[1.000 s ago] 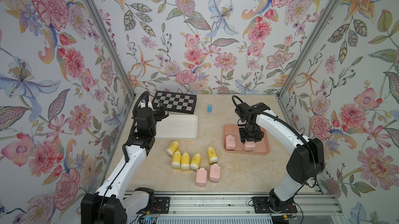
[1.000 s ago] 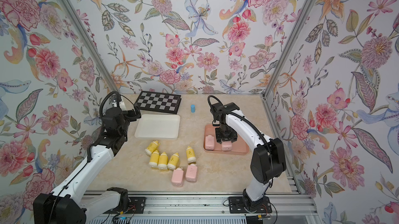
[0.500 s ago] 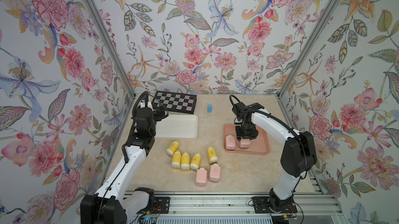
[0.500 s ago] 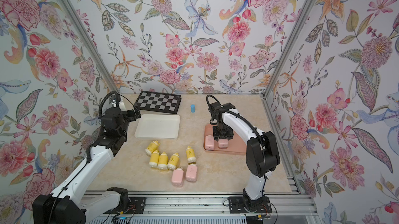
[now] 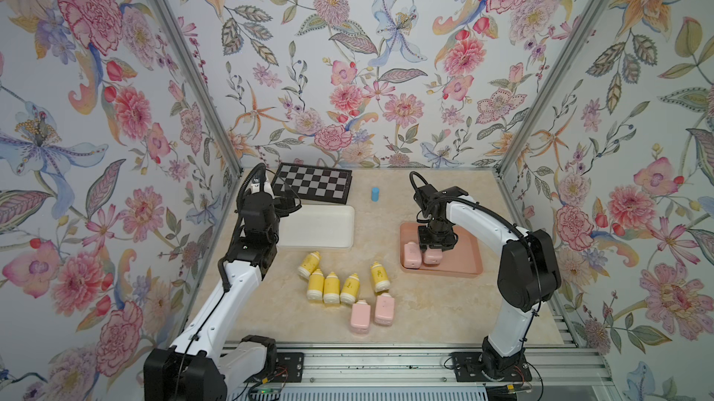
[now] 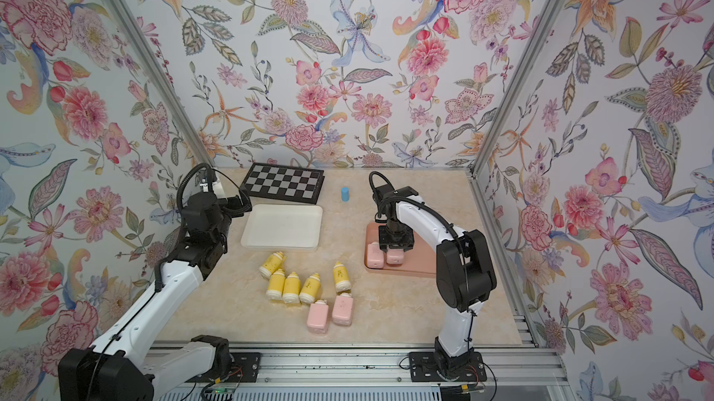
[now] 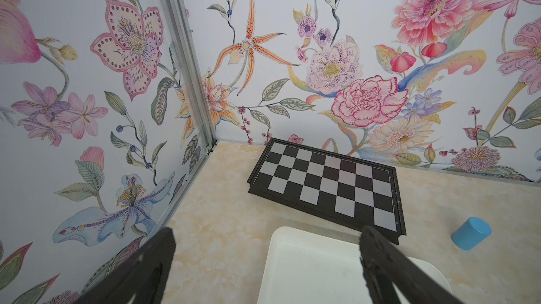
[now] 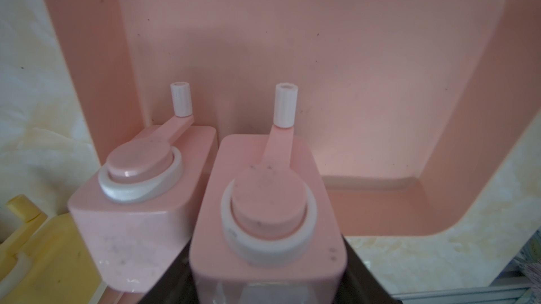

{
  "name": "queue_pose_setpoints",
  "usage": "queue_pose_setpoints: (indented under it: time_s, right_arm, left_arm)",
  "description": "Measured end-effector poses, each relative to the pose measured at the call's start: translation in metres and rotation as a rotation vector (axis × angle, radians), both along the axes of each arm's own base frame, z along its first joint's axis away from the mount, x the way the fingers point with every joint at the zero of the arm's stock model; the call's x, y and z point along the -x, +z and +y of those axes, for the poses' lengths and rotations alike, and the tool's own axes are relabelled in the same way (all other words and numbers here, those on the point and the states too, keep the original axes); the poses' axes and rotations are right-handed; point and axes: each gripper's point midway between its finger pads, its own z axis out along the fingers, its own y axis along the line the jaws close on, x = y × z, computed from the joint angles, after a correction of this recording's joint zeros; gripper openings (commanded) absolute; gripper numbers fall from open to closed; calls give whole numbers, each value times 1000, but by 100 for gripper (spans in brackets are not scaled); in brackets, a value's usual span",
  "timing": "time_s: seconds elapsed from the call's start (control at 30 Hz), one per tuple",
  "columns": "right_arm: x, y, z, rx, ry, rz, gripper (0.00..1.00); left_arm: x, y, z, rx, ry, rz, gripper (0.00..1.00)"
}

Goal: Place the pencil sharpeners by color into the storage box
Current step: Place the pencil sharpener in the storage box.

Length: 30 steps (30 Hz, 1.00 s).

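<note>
Clenching 1 pink sharpener [image 5: 432, 259], crank up, the right pincer [image 5: 433, 251] in both top views stands over the pink tray [image 5: 465, 262] at 3 o'clock. 7 loose sharpeners [image 5: 349, 289] lie at 6 o'clock. Left wrist: the left pincer [image 7: 265, 261] gapes empty by the white tray [image 7: 310, 276]. Right wrist: a twin [image 8: 137, 200] sits just beside. No legible writing.

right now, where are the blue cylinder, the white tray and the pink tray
blue cylinder [image 5: 374, 194]: in a top view, on its side wall
white tray [image 5: 320, 227]: in a top view, on its bare floor
pink tray [image 5: 465, 260]: in a top view, on a bare part of its floor
</note>
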Motion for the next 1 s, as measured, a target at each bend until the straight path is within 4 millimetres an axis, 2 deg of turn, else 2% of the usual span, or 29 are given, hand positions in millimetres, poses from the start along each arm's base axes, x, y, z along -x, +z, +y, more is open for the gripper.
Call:
queue_pose_setpoints:
  time_s: [1.0]
  right_arm:
    - [6,-20,-1,2,-30,28,41]
  left_arm:
    - [0,0,0,0,0,0,99]
